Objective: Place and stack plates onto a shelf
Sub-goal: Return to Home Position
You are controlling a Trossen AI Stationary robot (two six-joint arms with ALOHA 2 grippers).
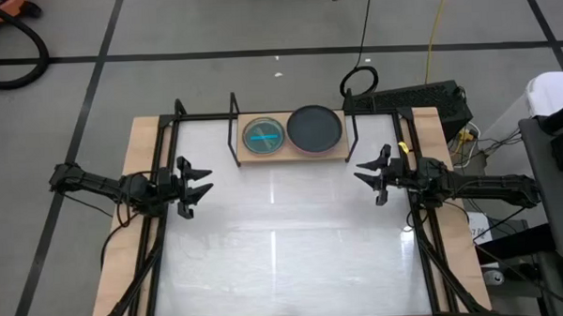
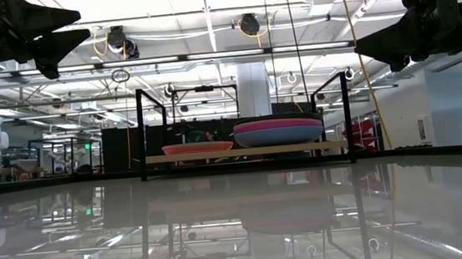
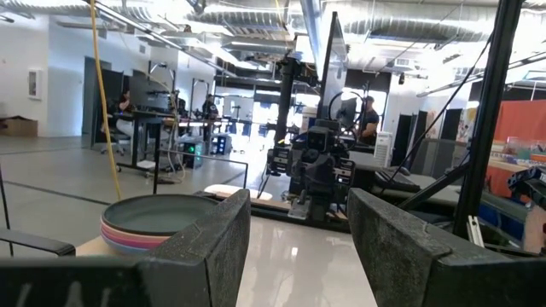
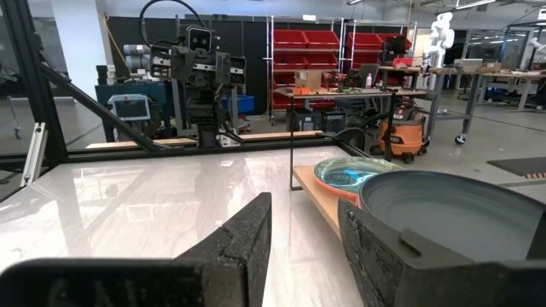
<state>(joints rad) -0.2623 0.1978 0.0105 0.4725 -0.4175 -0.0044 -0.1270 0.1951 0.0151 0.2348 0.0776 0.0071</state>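
Shelf and stacks — the colours
Light-wood, black-framed shelf [image 1: 300, 158]; large stack topped by a black plate [image 1: 314, 128], magenta plate [image 2: 277, 123] and blue plate [image 2: 278, 135] edges beneath; small stack topped by a translucent cyan plate [image 1: 264, 135] — table [image 1: 284, 242] glossy white.

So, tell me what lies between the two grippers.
Only bare tabletop, seen in the high view, between the left gripper and the right gripper; the shelf stands farther back.

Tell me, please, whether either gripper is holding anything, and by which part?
Nothing is held: the left gripper and right gripper both show open, empty jaws, away from the round plastic plates stacked on the light-wood shelf.
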